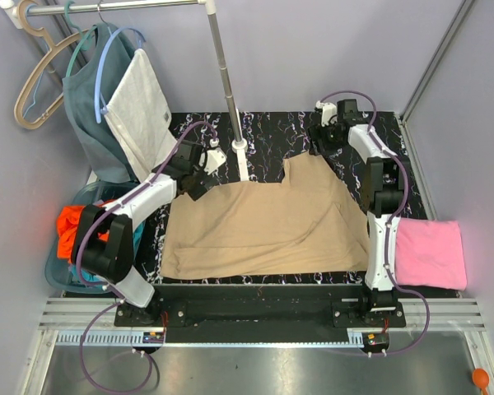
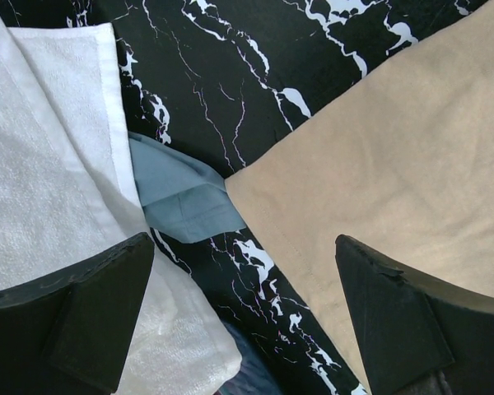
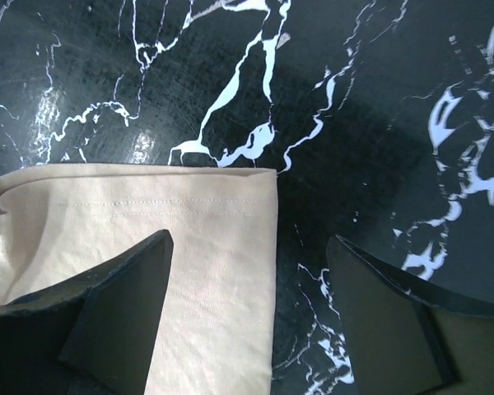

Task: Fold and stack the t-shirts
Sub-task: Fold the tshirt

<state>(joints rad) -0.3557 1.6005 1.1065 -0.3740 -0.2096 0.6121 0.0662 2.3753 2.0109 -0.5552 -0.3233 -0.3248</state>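
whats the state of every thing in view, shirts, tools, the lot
tan t-shirt, spread flat on the table, not stacked
pink t-shirt, folded, set aside on the right
orange t-shirt, crumpled in the bin
teal garment, hanging up at back left
white towel, hanging in front of it
left tool, open, empty
right tool, open, straddling the tan t-shirt's edge

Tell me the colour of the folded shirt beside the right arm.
The folded shirt is pink; top external view.
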